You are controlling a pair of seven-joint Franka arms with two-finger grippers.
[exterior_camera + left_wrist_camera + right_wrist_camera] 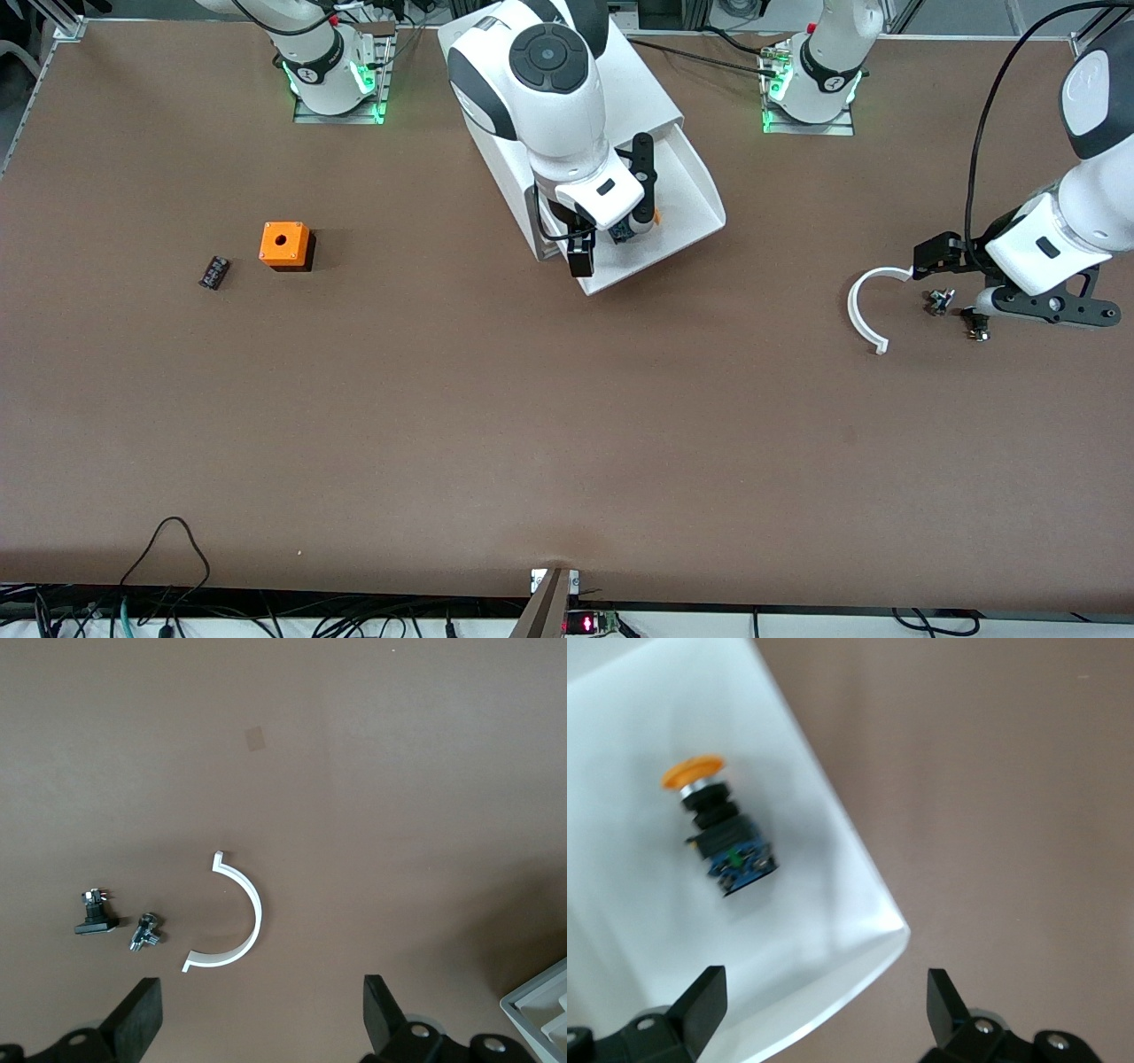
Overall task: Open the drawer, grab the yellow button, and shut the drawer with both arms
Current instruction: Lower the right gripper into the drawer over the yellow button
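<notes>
The white drawer (687, 190) stands pulled out of the white cabinet (642, 84), toward the front camera. The button (631, 229), with an orange cap on a black-blue body, lies on its side in the drawer. My right gripper (616, 213) hovers open and empty over the drawer's front end. In the right wrist view the button (722, 837) lies on the drawer floor (629, 744), ahead of the open right gripper (824, 1010) and apart from it. My left gripper (961, 283) is open and empty, high over the table at the left arm's end; it also shows in the left wrist view (263, 1019).
A white half-ring (866, 310) and two small metal parts (939, 301) lie by the left gripper; both show in the left wrist view (237, 917), (146, 932). An orange cube with a hole (285, 244) and a small black cylinder (213, 272) lie toward the right arm's end.
</notes>
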